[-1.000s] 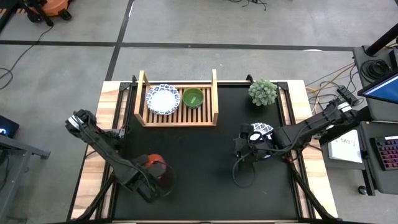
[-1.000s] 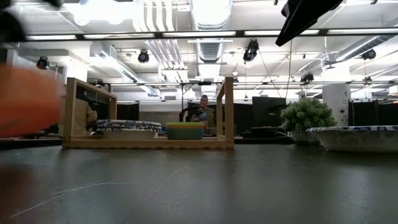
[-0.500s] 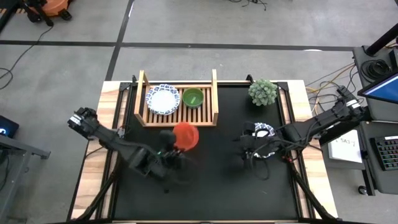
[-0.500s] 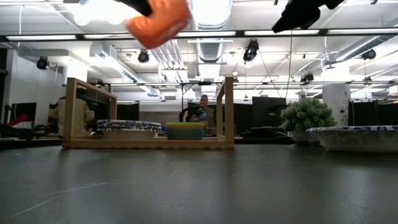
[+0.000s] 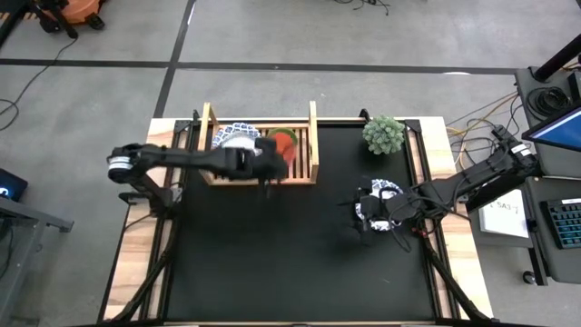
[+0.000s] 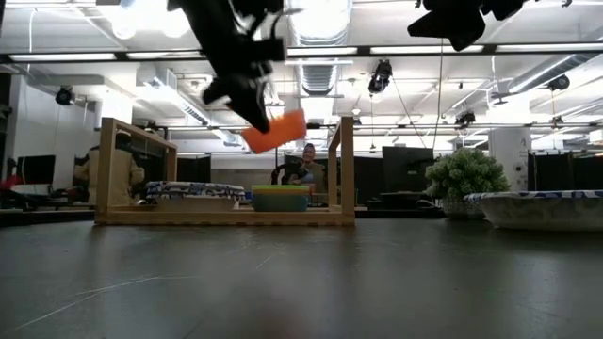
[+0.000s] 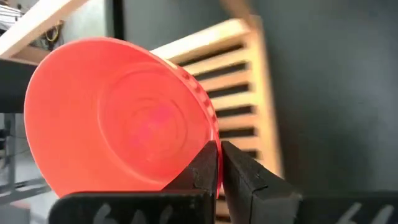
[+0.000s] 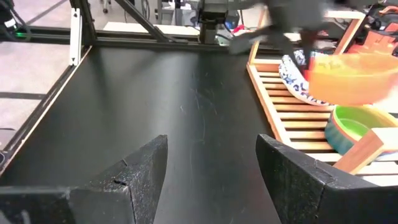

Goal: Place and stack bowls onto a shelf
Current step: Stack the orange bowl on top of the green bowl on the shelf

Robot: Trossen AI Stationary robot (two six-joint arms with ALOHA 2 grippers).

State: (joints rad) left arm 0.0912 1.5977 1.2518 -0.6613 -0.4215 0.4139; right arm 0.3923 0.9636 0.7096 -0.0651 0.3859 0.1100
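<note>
On the near right of the tabletop (image 5: 300,263), the right claw (image 5: 368,216) hangs spread over a patterned bowl (image 5: 385,195). Farther back, the left claw (image 5: 272,156) pinches the red bowl (image 6: 274,131) above the green bowl (image 6: 281,198) on the shelf (image 5: 304,173).

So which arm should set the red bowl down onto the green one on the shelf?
Left. Its gripper is shut on the red bowl above the green bowl; the right gripper is open by the patterned bowl.
</note>
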